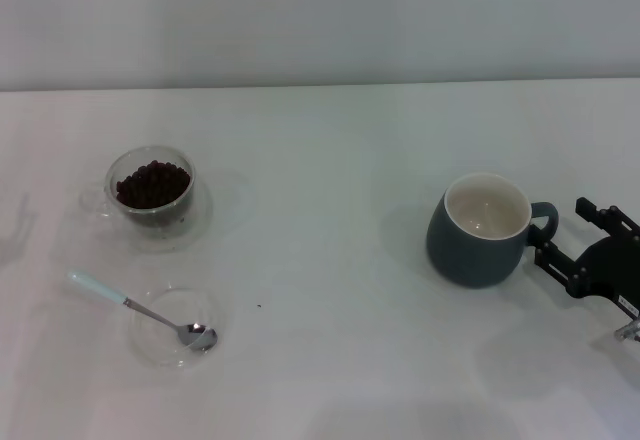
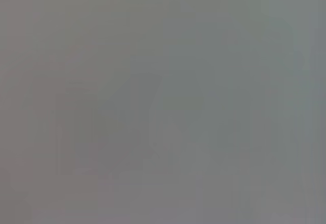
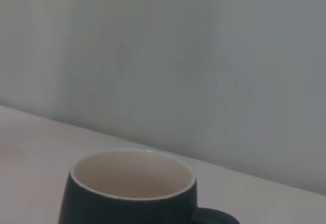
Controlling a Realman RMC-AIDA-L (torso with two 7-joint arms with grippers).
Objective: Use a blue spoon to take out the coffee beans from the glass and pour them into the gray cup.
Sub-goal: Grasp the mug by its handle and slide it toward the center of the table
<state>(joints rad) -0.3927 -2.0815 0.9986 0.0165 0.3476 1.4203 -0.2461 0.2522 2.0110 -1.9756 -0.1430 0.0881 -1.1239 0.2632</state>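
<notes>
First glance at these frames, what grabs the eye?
The gray cup on the table's right, empty inside, with the right gripper at its handle. On the left, the glass of dark coffee beans, and nearer the robot the blue spoon, its bowl in a shallow clear dish.

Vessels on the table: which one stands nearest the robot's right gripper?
The gray cup, at the table's right, its handle toward the right gripper. The glass with coffee beans and the shallow dish sit far left.
</notes>
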